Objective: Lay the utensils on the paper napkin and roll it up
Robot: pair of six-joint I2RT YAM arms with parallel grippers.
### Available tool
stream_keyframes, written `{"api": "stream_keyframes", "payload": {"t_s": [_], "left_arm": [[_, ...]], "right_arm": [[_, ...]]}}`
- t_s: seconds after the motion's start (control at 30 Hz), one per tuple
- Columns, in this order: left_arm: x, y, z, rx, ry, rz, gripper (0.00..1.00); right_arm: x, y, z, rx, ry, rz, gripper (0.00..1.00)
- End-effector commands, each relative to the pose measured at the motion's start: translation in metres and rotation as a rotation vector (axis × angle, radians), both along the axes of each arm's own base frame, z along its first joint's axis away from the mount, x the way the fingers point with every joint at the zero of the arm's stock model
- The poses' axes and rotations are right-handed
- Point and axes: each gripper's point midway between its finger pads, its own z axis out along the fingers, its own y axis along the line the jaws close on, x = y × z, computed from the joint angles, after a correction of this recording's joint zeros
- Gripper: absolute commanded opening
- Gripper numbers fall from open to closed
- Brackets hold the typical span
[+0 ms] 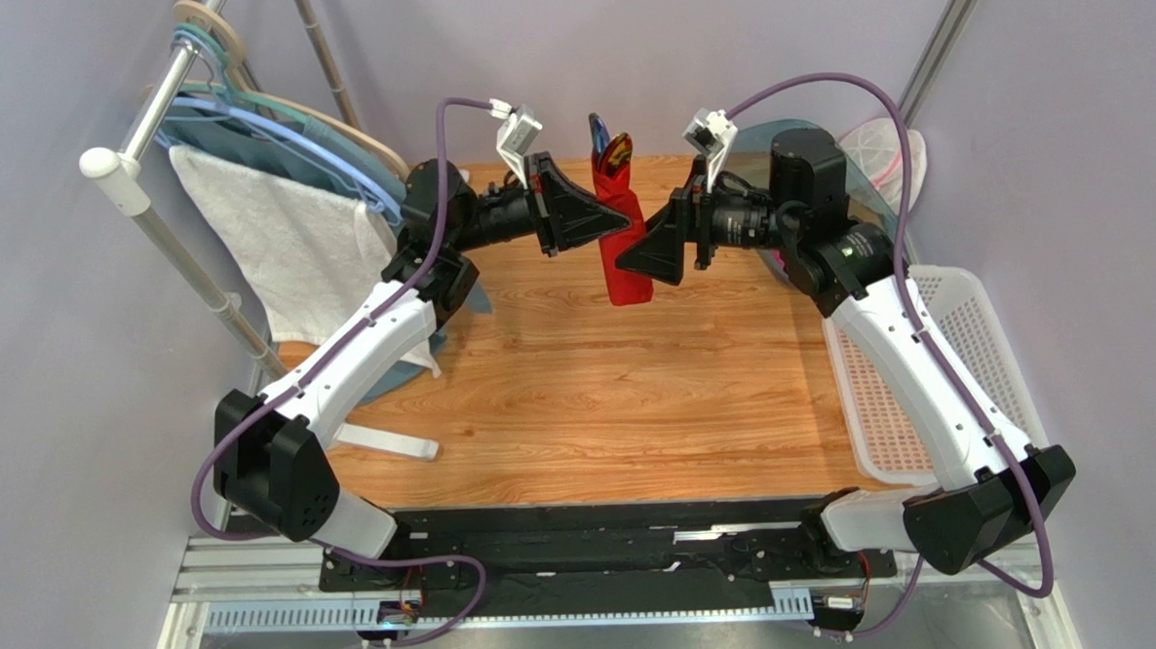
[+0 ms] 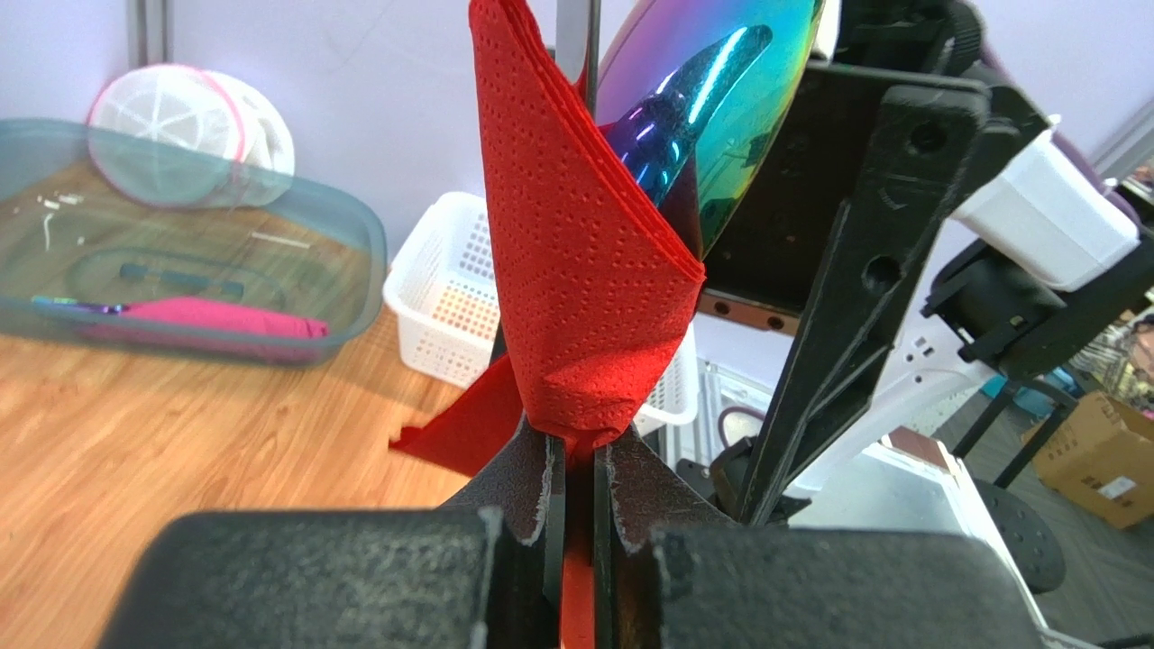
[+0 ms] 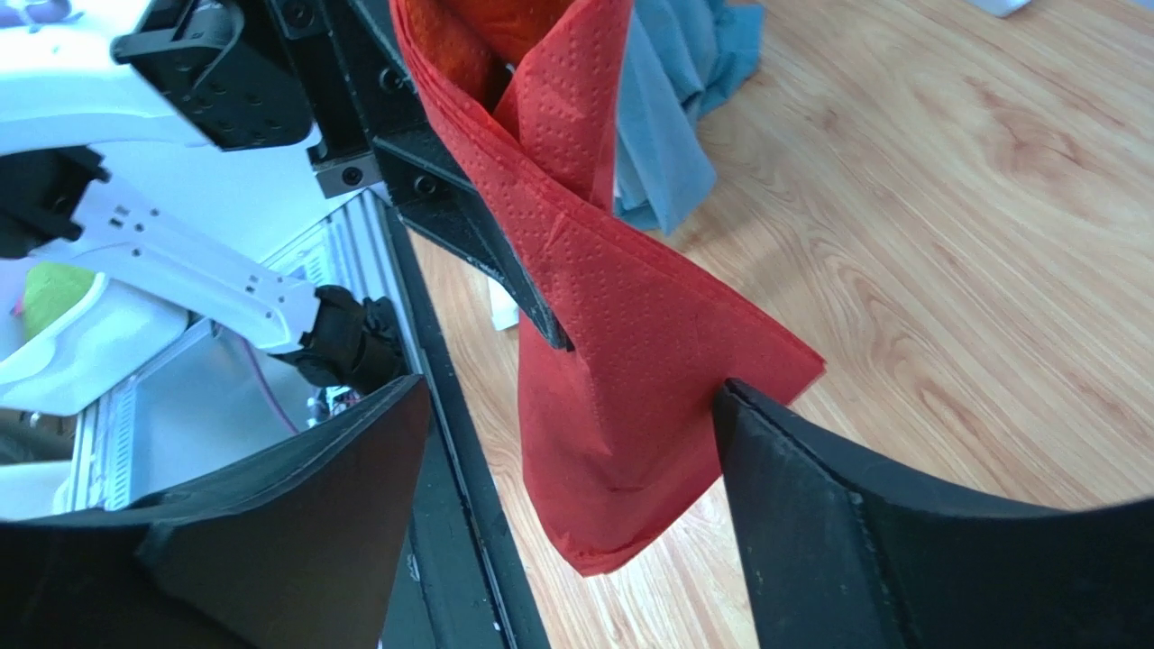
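Observation:
The red paper napkin (image 1: 622,250) hangs upright in the air above the far middle of the table, wrapped loosely into a cone. Shiny utensils (image 1: 610,145) with a rainbow sheen stick out of its top; a spoon bowl (image 2: 691,108) shows in the left wrist view. My left gripper (image 2: 579,460) is shut on the napkin (image 2: 583,244) at its pinched middle. From the right, my right gripper (image 3: 572,392) stands open around the napkin's lower end (image 3: 623,365). Its right finger (image 3: 813,514) touches the paper's edge, and the left one stays apart.
A white towel (image 1: 295,242) hangs on a rack with hangers at the far left. A white perforated basket (image 1: 966,352) stands at the right edge. A clear teal bin (image 2: 190,257) holding a pink item sits at the back. Blue cloth (image 3: 664,122) hangs from the rack.

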Motion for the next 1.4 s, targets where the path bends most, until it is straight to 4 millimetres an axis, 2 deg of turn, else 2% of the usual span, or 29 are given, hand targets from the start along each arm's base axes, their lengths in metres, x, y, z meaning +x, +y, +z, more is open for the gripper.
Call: {"api": "stream_keyframes", "payload": {"t_s": [0.0,0.3,0.5,0.53,0.57,0.63,0.77,0.8,0.83,0.9,0.97,1.0,1.03,1.1,1.17,1.2,1.27,1.37], "left_arm": [[-0.014,0.005,0.047,-0.082,-0.131,-0.034,0.0],[-0.014,0.004,0.067,-0.114,-0.183,-0.047,0.0],[-0.017,0.005,0.074,-0.119,-0.205,-0.056,0.0],[-0.017,0.004,0.074,-0.121,-0.204,-0.059,0.0],[-0.017,0.004,0.074,-0.12,-0.202,-0.057,0.0],[-0.018,0.005,0.075,-0.123,-0.206,-0.059,0.0],[-0.019,0.005,0.076,-0.124,-0.212,-0.06,0.0],[-0.019,0.005,0.075,-0.122,-0.21,-0.06,0.0],[-0.018,0.005,0.073,-0.119,-0.204,-0.057,0.0],[-0.017,0.006,0.071,-0.115,-0.195,-0.04,0.0],[-0.015,0.008,0.071,-0.112,-0.199,-0.017,0.1],[-0.013,0.008,0.065,-0.097,-0.171,-0.004,0.16],[-0.007,0.011,0.063,-0.092,-0.159,0.024,0.28],[-0.001,0.017,0.053,-0.065,-0.116,0.054,0.4],[0.003,0.023,0.046,-0.044,-0.093,0.067,0.45],[0.005,0.027,0.042,-0.034,-0.092,0.072,0.52],[-0.002,0.03,0.04,-0.017,-0.108,0.045,0.56],[-0.012,0.03,0.034,-0.007,-0.1,-0.007,0.68]], "right_arm": [[-0.012,0.012,0.018,0.079,-0.048,0.096,0.78],[-0.021,0.023,0.023,0.13,-0.012,0.16,0.61],[-0.027,0.024,0.045,0.188,-0.009,0.19,0.35],[-0.029,0.025,0.047,0.191,-0.009,0.197,0.25],[-0.029,0.026,0.048,0.193,-0.001,0.197,0.21],[-0.029,0.027,0.048,0.194,0.01,0.202,0.15],[-0.026,0.028,0.051,0.206,0.037,0.202,0.15],[-0.027,0.029,0.053,0.206,0.03,0.204,0.12],[-0.025,0.028,0.053,0.206,0.026,0.2,0.0],[-0.026,0.027,0.057,0.205,0.008,0.195,0.0],[-0.024,0.026,0.058,0.199,-0.003,0.18,0.0],[-0.026,0.025,0.062,0.199,-0.008,0.183,0.0],[-0.026,0.024,0.063,0.196,-0.022,0.183,0.0],[-0.026,0.023,0.065,0.191,-0.018,0.177,0.0],[-0.026,0.021,0.065,0.188,-0.02,0.174,0.0],[-0.025,0.02,0.065,0.185,-0.019,0.172,0.0],[-0.025,0.019,0.065,0.182,-0.026,0.17,0.0],[-0.025,0.019,0.061,0.173,-0.025,0.17,0.0]]}}
